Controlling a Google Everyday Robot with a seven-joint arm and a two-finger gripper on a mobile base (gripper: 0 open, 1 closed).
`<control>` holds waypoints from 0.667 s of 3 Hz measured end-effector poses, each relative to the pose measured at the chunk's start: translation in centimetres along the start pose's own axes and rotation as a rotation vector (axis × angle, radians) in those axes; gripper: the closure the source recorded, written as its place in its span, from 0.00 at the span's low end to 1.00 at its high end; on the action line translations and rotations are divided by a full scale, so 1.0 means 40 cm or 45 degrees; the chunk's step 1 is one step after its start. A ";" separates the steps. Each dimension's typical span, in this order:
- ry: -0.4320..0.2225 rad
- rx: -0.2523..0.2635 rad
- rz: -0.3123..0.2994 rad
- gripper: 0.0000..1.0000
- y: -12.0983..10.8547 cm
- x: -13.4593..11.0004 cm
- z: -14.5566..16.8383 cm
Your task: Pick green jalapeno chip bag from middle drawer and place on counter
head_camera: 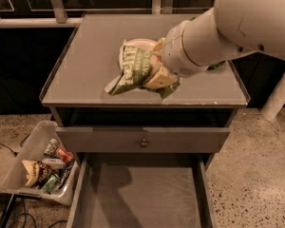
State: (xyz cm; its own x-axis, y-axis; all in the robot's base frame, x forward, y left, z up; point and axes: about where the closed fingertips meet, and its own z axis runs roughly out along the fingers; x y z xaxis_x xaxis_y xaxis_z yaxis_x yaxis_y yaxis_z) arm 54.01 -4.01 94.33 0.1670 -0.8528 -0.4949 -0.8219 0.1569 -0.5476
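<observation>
**Chip bag held above the counter**

The green jalapeno chip bag (134,69) is clamped between the fingers of the gripper (157,75). The gripper is seen above the middle of the counter (90,61), over a pale bowl (125,47) largely hidden by the bag. Below the counter's front edge the middle drawer (142,194) is pulled out. A bin of snacks (40,163) is seen on the floor left of the counter.

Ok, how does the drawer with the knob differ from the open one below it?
The knob drawer sits pushed in; the middle drawer is pulled far out. The knob drawer shows only its front, the middle drawer its floor and side walls. Both are grey. The gripper holds the green jalapeno chip bag over the counter.
</observation>
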 end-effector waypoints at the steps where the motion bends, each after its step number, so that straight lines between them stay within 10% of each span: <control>1: -0.045 0.147 0.026 1.00 -0.117 -0.004 -0.003; 2: -0.097 0.279 0.116 1.00 -0.192 0.057 -0.019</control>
State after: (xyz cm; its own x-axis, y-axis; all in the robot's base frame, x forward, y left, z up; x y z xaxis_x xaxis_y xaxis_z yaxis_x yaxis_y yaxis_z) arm 60.30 -7.54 97.92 0.1448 -0.7916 -0.5936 -0.6993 0.3426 -0.6274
